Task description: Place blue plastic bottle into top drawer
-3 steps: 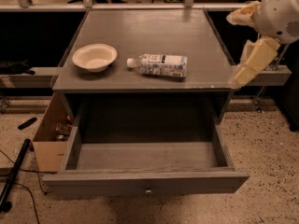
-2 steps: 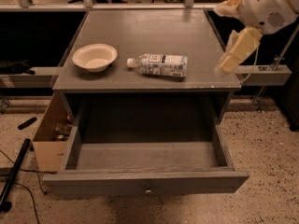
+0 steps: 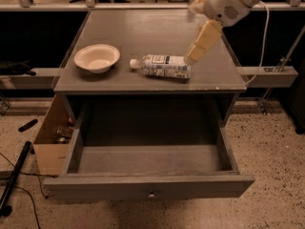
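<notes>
The blue plastic bottle [image 3: 162, 66] lies on its side on the grey cabinet top [image 3: 143, 27], cap pointing left towards the bowl. The top drawer [image 3: 147, 162] is pulled fully out below, with a bare floor and a small round knob [image 3: 151, 194] on its worn front panel. My gripper [image 3: 193, 32] hangs above the right part of the cabinet top, open and empty. Its lower cream finger [image 3: 202, 42] points down and ends just over the bottle's right end.
A cream round bowl [image 3: 96, 57] sits on the cabinet top, left of the bottle. A brown cardboard box [image 3: 51, 138] with small items stands on the floor left of the drawer. A black pole [image 3: 13, 175] and cables lie at the lower left.
My gripper has moved left from beyond the cabinet's right edge to above the bottle's right end. The bottle, bowl and drawer have not moved.
</notes>
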Robot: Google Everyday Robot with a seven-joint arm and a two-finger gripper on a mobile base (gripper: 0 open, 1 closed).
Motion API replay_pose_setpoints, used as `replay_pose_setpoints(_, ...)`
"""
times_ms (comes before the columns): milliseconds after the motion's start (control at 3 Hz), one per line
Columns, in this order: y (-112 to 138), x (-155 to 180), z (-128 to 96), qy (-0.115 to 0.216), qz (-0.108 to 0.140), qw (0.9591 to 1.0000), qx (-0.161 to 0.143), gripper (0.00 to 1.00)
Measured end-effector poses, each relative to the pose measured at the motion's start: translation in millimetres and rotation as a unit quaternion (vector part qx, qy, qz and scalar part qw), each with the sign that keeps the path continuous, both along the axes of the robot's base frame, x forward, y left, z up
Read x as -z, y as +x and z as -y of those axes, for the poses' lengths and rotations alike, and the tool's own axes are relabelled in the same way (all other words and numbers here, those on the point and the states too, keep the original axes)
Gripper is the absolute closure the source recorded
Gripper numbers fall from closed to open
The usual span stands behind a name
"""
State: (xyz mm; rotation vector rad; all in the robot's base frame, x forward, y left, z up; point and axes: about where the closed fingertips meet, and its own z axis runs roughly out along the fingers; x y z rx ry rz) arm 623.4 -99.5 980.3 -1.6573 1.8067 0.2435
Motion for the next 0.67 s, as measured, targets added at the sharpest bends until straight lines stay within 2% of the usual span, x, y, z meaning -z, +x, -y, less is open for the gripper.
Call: replay_pose_setpoints(667, 37.5, 48.6, -34.0, 0.002, -0.033, 0.9994, 0.008, 0.0)
